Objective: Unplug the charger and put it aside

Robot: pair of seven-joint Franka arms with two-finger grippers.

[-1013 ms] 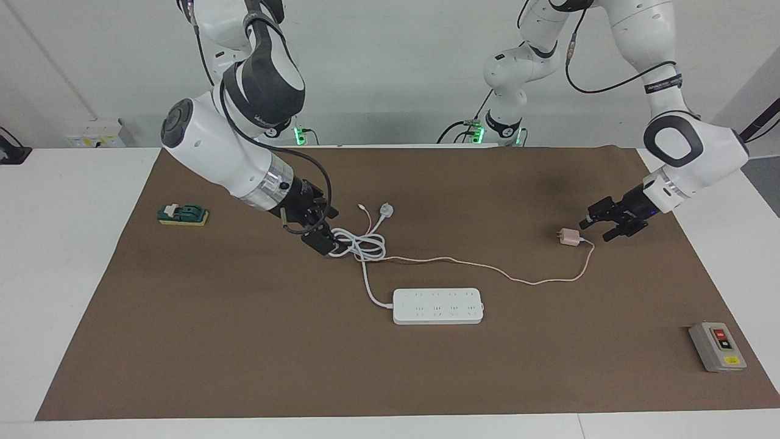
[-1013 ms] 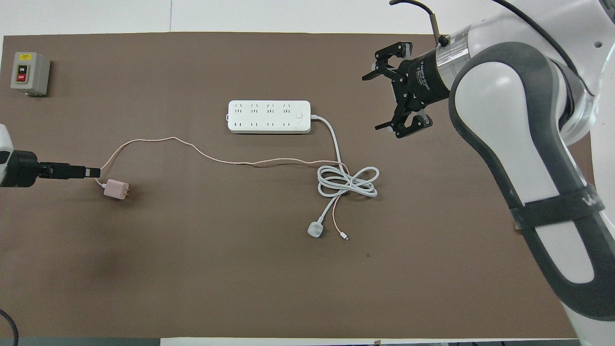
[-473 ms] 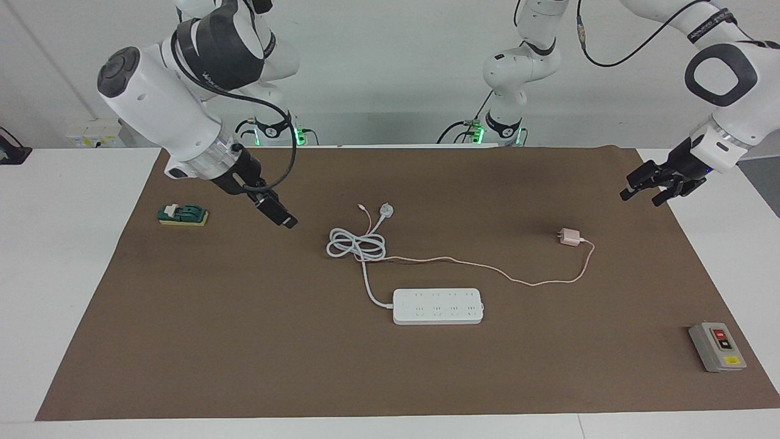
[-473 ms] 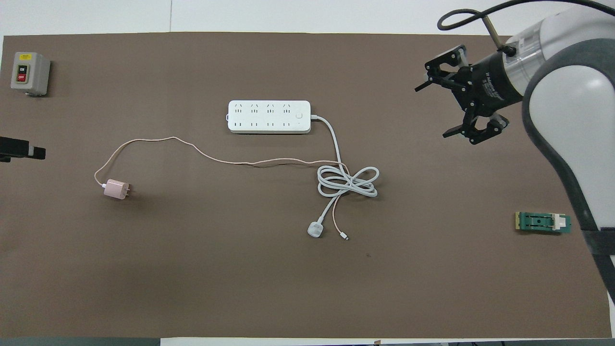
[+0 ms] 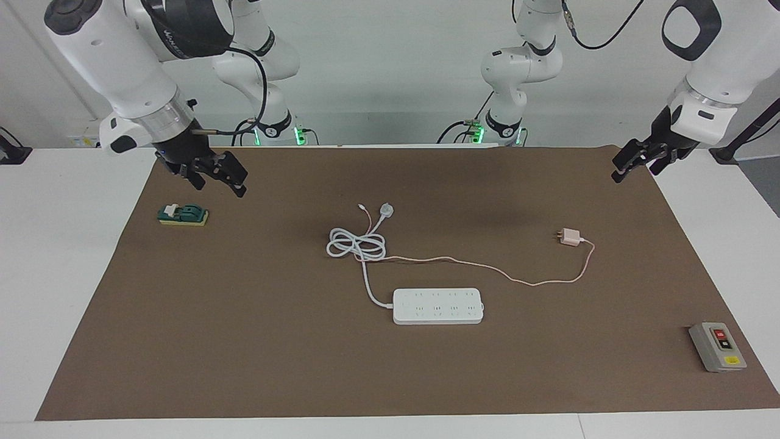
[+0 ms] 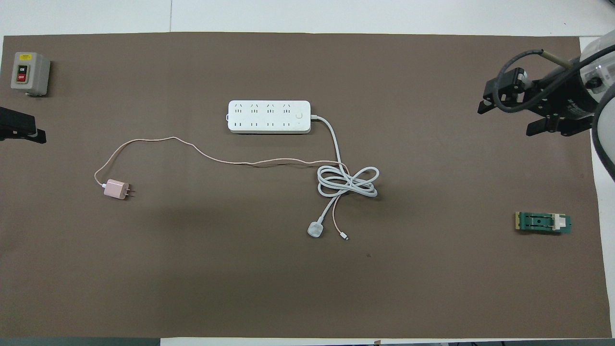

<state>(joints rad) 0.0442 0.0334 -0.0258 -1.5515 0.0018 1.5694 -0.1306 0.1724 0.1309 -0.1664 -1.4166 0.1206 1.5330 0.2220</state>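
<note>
The charger (image 5: 570, 237), probably light and rigid, graspable across its cube body, is lying unplugged while both end effectors are hanging apart-fingered, holding nothing.

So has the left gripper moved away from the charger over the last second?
Yes. The left gripper has risen and pulled back from beside the charger toward the mat's edge at the left arm's end.

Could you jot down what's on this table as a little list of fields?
charger: unplugged, lying on the mat toward the left arm's end
power strip: mid-table, sockets empty
white cord: coiled, nearer the robots than the strip
left gripper: open, empty, raised near the mat's edge
right gripper: open, empty, over the mat near the green block
</note>
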